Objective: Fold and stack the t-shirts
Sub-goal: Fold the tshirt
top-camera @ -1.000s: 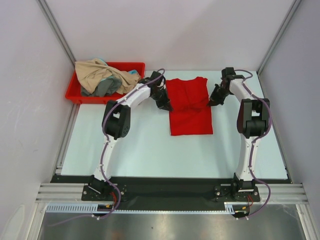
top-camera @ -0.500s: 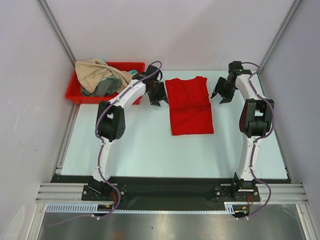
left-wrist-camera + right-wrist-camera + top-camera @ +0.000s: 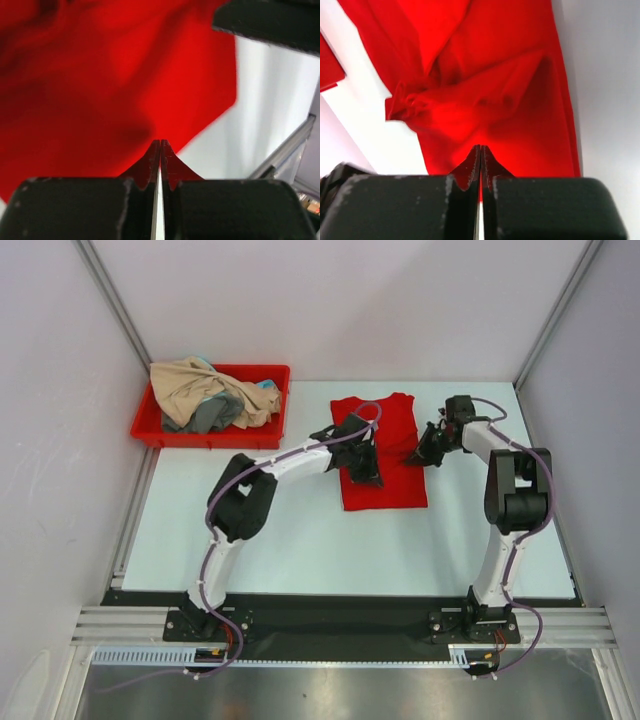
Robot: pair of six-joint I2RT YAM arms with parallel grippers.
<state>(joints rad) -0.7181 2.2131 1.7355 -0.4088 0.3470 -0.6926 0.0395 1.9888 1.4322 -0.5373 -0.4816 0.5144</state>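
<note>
Pale tabletop point(image 3: 280, 530), evenly lit. Plain white walls point(image 3: 330, 300) on three sides, metal posts point(image 3: 112, 300) in far corners. Aluminium rail point(image 3: 340, 625) along near edge.

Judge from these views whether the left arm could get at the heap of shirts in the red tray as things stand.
Probably yes. The left gripper is shut on nothing above the red t-shirt, but the heap of shirts lies uncovered in the red tray on that arm's side, and nothing stands between.

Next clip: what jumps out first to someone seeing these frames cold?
A bright red t-shirt lies partly folded mid-table, with the left gripper and right gripper both closed but empty above it on opposite sides. At far left, a red tray holds a heap of beige and grey shirts.
</note>
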